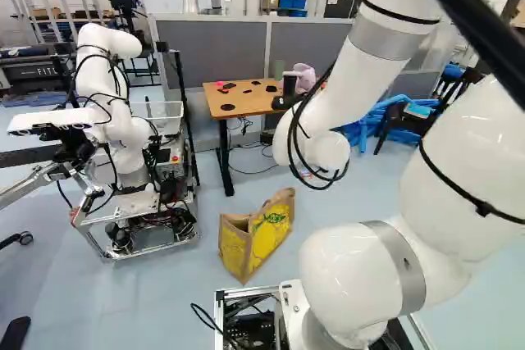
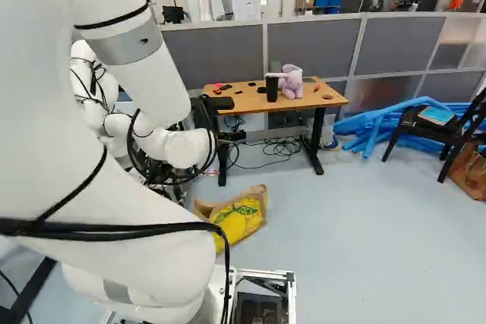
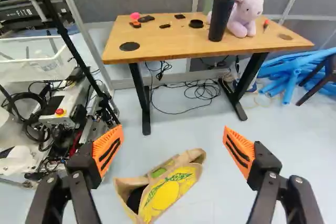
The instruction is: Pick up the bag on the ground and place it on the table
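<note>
And the jaws are hanging wide apart, orange pads [image 3: 108, 150] facing each other! Ahead, the bag [image 3: 176, 190] is lying on the floor [image 3: 241, 153], showing its yellow-and-green print, and a stretch of floor is separating it from the bench's [image 3: 173, 51] near edge.

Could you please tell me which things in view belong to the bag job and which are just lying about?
For the job:
lemon-print bag on the floor
wooden table
open gripper

Just lying about:
plush toy
black cup
blue tubes
</note>
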